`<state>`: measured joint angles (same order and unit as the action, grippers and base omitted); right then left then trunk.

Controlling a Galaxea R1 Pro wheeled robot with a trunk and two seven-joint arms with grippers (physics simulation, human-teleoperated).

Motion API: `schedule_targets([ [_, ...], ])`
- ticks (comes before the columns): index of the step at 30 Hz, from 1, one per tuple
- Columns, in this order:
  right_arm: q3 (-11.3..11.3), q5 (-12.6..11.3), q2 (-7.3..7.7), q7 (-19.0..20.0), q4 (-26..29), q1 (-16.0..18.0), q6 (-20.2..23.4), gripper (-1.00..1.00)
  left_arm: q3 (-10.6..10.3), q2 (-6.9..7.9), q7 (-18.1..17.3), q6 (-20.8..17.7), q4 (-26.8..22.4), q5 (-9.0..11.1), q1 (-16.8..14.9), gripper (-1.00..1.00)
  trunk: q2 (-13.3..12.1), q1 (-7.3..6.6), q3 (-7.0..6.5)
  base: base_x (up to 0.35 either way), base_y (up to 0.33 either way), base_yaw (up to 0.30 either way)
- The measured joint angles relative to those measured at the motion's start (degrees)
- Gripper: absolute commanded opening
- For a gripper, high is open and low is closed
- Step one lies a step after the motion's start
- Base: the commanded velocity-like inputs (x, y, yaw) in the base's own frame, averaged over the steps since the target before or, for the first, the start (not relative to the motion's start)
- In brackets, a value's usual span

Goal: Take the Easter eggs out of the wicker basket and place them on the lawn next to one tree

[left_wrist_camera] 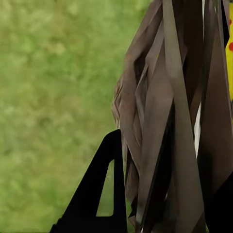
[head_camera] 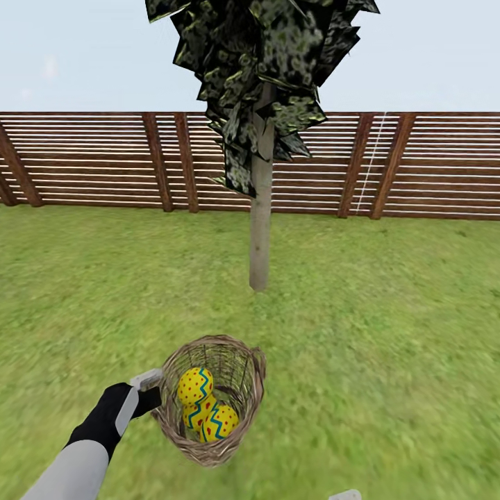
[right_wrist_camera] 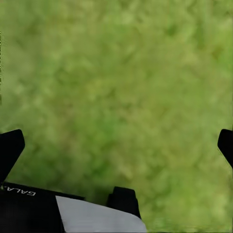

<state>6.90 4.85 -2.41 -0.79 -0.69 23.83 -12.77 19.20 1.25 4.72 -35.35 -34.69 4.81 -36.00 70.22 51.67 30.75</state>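
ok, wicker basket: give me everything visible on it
The wicker basket is small, round and bucket-shaped, of open-woven brown-grey wicker, with a small loop handle showing at its rim. It tilts, its mouth turned up toward the head camera. Three Easter eggs lie piled inside. The left claw is at its rim; the left wrist view shows the weave against one finger. It appears lifted off the lawn, with the tree beyond it.
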Motion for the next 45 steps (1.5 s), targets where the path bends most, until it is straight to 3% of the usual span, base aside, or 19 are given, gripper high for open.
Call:
schedule_targets([
  [6, -0.07, 0.11, 0.26, 0.48, -0.78, -5.57, 0.71, 1.00, -0.01, 0.00, 0.00, 0.01, 0.04, 0.00, 0.00, -1.00, 0.00, 0.00, 0.00, 0.327, 0.000, 0.000],
  [41, -0.14, 0.45, 0.21, 0.48, -1.70, -5.74, 0.43, 1.00, -0.01, -0.09, 0.00, 0.02, 0.04, -0.03, -0.01, -1.00, 0.00, 0.00, -0.01, 0.327, 0.000, 0.000],
  [45, -0.28, -0.27, 0.63, 0.14, 1.07, -5.60, 0.70, 1.00, 0.00, -0.09, 0.00, 0.02, 0.04, -0.01, 0.00, -1.00, 0.00, 0.00, -0.01, 0.327, 0.000, 0.004],
])
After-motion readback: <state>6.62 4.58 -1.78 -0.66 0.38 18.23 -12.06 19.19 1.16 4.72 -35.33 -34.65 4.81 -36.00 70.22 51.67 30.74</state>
